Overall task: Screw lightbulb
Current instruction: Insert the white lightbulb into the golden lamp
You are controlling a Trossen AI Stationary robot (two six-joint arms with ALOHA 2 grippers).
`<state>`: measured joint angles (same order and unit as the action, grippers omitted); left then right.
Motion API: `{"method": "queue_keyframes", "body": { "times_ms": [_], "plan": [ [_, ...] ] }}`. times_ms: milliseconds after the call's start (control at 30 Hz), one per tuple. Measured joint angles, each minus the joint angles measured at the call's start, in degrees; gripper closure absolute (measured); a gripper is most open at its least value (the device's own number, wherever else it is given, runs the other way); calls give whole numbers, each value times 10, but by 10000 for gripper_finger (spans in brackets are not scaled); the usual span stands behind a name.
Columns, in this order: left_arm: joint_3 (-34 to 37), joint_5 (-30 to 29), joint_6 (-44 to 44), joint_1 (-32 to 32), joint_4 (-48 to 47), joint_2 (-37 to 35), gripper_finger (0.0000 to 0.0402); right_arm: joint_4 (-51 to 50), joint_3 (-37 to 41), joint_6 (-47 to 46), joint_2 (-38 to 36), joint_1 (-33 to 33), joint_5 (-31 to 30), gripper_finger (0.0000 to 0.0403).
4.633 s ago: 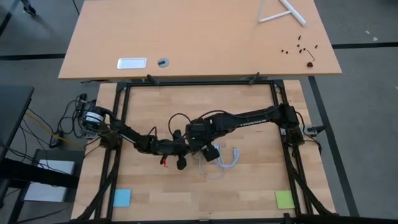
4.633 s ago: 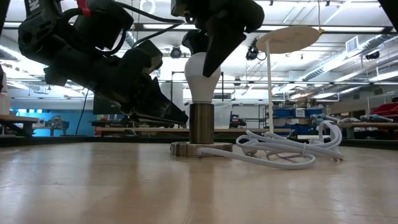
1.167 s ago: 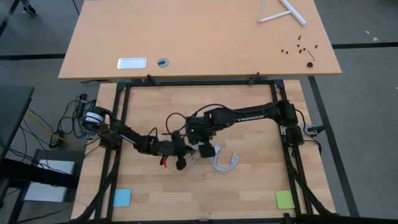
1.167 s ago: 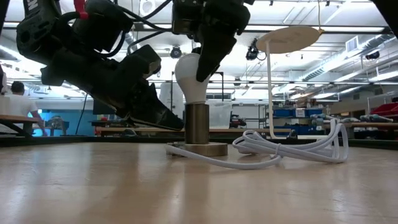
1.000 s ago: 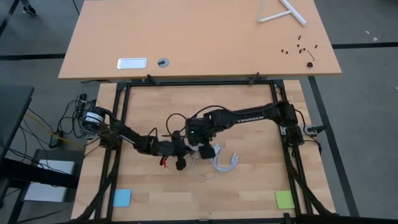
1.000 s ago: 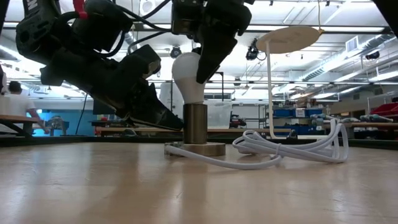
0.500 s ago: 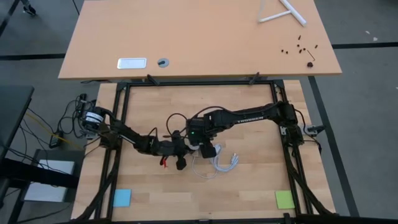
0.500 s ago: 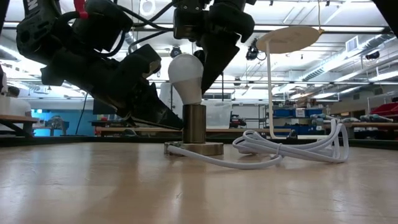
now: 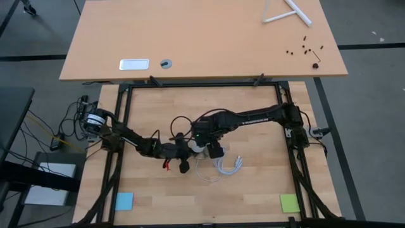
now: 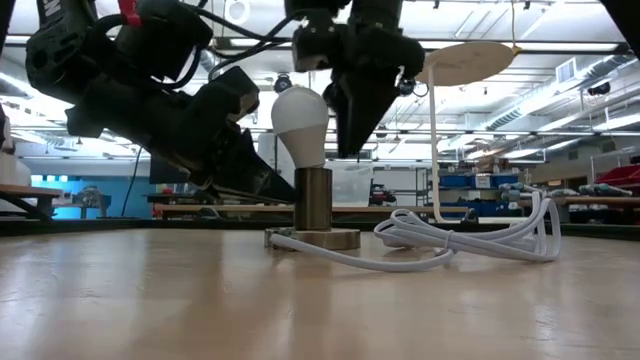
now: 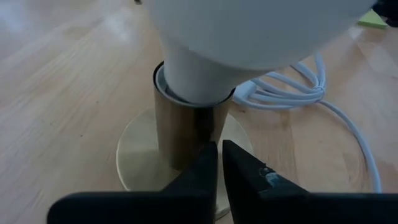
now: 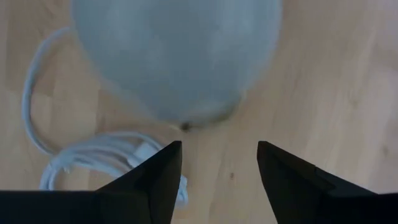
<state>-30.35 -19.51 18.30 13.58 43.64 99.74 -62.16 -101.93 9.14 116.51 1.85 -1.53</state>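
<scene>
On my left side, the left gripper (image 10: 262,185) sits low beside the socket (image 10: 313,200), its fingers (image 11: 208,163) pressed together with nothing between them, tips right against the metal cylinder just above its round base plate (image 11: 134,155). The lightbulb (image 10: 300,122) leans to the left in that socket near the middle of the counter (image 9: 253,190), neck seated in the cylinder's mouth. Above and just to its right I have the right gripper (image 10: 355,125), pointing down; through its wrist camera the two fingers (image 12: 155,177) stand apart with the bulb's dome beyond them, not touching it. The white cable (image 10: 470,235) lies coiled on the counter farther right.
</scene>
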Motion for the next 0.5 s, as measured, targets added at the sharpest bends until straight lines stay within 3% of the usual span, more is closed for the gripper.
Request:
{"method": "queue_keyframes", "body": {
  "times_ms": [300, 500],
  "plan": [
    [13, 2, 1, 0, 16, 0, 395, -17, 18, -26, -81, -2, -8, 268],
    [18, 1, -11, 0, 33, 0, 397, 139, 189, -54, -177, -14, -6, 325]
  ]
}}
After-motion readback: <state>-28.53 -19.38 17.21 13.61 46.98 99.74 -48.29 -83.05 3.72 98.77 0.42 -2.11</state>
